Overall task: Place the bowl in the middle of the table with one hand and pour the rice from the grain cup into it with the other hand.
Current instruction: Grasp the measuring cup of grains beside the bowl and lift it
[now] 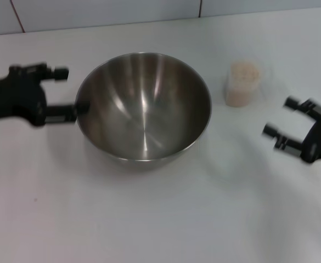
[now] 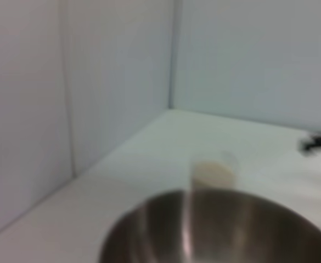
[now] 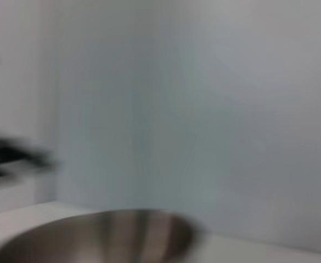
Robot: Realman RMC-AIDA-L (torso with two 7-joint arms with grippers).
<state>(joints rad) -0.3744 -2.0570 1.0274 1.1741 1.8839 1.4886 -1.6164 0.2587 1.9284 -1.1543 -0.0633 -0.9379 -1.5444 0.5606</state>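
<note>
The steel bowl (image 1: 144, 109) stands upright on the white table (image 1: 160, 219), near its middle. My left gripper (image 1: 67, 93) is at the bowl's left side, open, with one finger (image 1: 67, 113) right at the rim and the other clear of it. The grain cup (image 1: 242, 83), full of pale rice (image 1: 243, 71), stands upright to the right of the bowl, apart from it. My right gripper (image 1: 281, 116) is open and empty, a short way right of the cup and nearer to me. The left wrist view shows the bowl (image 2: 220, 230) with the cup (image 2: 212, 174) behind it.
A tiled wall (image 1: 105, 13) runs along the table's far edge. The right wrist view shows the bowl's rim (image 3: 100, 235) low down, with the left gripper (image 3: 12, 156) as a dark blur beyond it.
</note>
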